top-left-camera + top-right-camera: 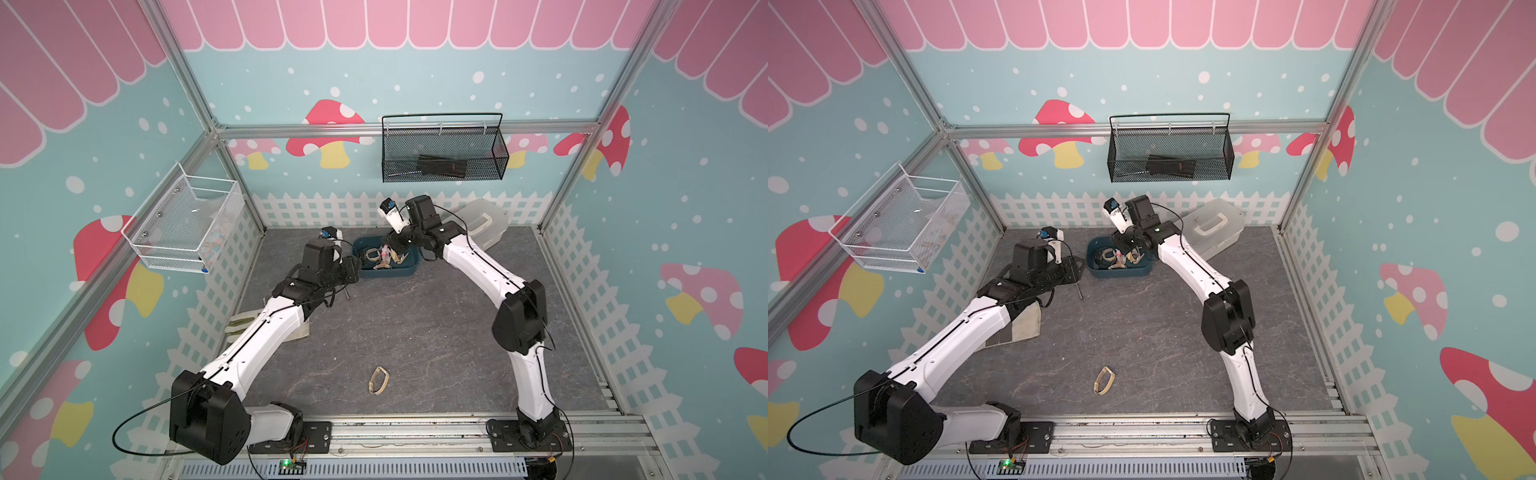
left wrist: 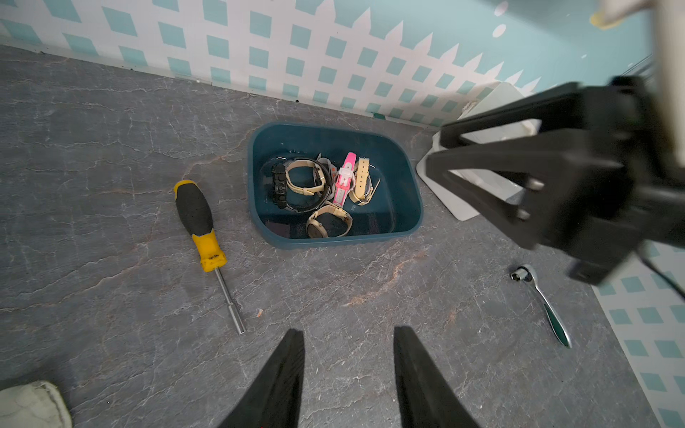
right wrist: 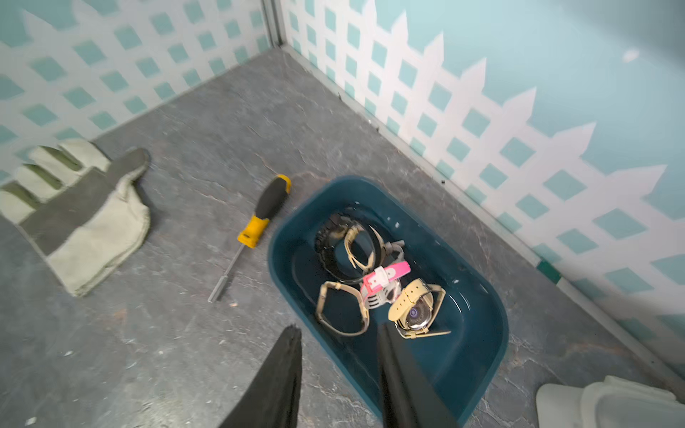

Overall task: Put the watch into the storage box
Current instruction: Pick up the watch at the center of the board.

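The dark teal storage box (image 1: pixel 405 272) (image 1: pixel 1100 272) (image 2: pixel 255 207) (image 3: pixel 467 344) sits near the back wall. Several watches lie inside it, among them a beige-strapped watch (image 3: pixel 415 309) and a pink-and-white one (image 2: pixel 345 178). My right gripper (image 3: pixel 339 328) (image 1: pixel 395 246) hovers open over the box's near rim with nothing between its fingers. The beige watch rests just beyond one fingertip. My left gripper (image 2: pixel 346 329) (image 1: pixel 352 266) stands open and empty over bare table beside the box. One more beige watch (image 1: pixel 379 380) (image 1: pixel 1104 380) lies on the table near the front.
A yellow-and-black screwdriver (image 2: pixel 200 226) (image 3: pixel 259 229) lies beside the box, a work glove (image 3: pixel 81 211) farther off. A chrome ratchet (image 2: pixel 545 304) lies on the table. A white translucent case (image 1: pixel 482 222) stands at the back right. A black mesh basket (image 1: pixel 444 153) and a white wire basket (image 1: pixel 187 224) hang on the walls.
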Robot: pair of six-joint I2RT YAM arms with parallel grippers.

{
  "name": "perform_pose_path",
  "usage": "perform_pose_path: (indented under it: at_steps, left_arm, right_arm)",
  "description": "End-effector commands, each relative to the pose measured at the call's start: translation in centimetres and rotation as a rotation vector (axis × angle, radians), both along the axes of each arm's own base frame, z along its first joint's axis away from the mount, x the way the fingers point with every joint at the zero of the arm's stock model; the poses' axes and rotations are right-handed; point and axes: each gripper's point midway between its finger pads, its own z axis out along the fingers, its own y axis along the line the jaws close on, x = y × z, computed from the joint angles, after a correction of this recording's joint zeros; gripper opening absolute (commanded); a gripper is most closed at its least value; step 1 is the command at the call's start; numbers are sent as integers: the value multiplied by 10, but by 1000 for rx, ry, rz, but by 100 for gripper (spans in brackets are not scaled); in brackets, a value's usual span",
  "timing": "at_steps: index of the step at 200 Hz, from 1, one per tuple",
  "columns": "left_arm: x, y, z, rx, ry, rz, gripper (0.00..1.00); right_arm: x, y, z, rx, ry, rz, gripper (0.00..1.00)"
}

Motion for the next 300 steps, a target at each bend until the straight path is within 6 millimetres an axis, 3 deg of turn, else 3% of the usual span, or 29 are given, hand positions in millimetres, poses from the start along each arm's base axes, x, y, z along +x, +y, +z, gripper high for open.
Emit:
perform_pose_path:
  at_steps: [1,9,11,17,41,99,134,168,238,300]
  left_arm:
    - [-1,5,4,11,-16,4,43]
    - [-1,5,4,10,-17,6,43]
    - [-1,5,4,10,-16,8,43]
    - [-1,5,3,9,-15,8,43]
    - [0,5,2,7,-14,11,43]
    - [0,4,-2,-1,-5,6,43]
    - [1,5,-2,4,-8,11,43]
    - [2,4,-5,3,0,8,43]
    - [1,4,-7,7,2,10,43]
    - [1,3,-8,2,6,6,43]
  right_arm:
    - [-30,-3,-2,27,-4,64,37]
    - [-42,-6,-9,31,26,84,37]
    - [-47,-8,1,43,11,89,37]
    - [-59,-10,1,48,21,108,37]
    - [-104,-20,-14,27,65,162,37]
    - [-209,-32,-83,-92,183,282,38]
    - [-258,-26,-115,-84,275,341,40]
    - [-282,-14,-147,-135,336,361,40]
    - [-310,19,-185,-230,375,419,40]
    - [-308,21,-208,-343,393,384,38]
